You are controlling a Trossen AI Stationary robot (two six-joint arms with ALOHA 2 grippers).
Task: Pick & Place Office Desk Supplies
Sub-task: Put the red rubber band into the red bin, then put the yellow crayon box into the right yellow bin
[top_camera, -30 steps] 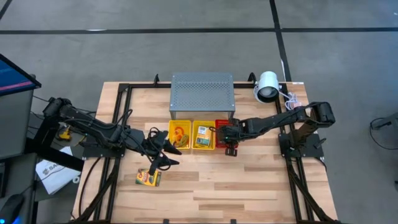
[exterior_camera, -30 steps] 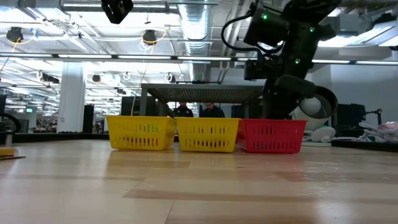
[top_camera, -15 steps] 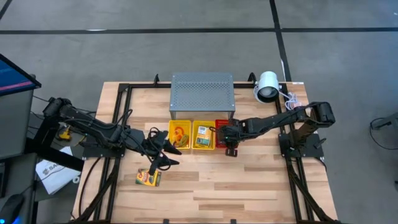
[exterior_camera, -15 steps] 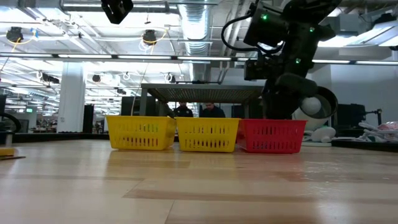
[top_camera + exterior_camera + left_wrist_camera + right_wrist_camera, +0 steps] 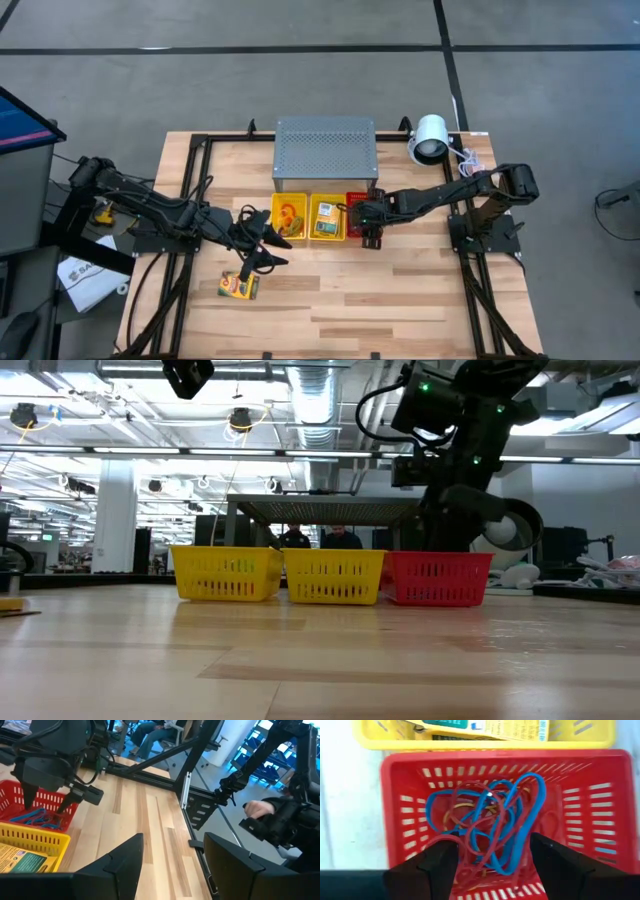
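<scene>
Wooden table (image 5: 400, 290): right gripper (image 5: 490, 857) released over red basket (image 5: 410, 762) of band loops (image 5: 492, 820); next, lift clear. Left gripper (image 5: 262, 250) open, empty, near card box (image 5: 240, 287).

Tangle of blue, red and orange band loops (image 5: 487, 827) piled in red basket (image 5: 600, 810). 1 yellow-green card box (image 5: 239, 286) flat on table (image 5: 400, 300), others in middle yellow basket (image 5: 309, 217).

A red mesh basket (image 5: 600, 815) holds tangled blue, red and orange bands (image 5: 492, 827) beside two yellow baskets (image 5: 308, 217), one carrying a yellow-and-green box (image 5: 326, 219); behind stands a grey perforated box (image 5: 325, 147) on pale wood table (image 5: 400, 290).
</scene>
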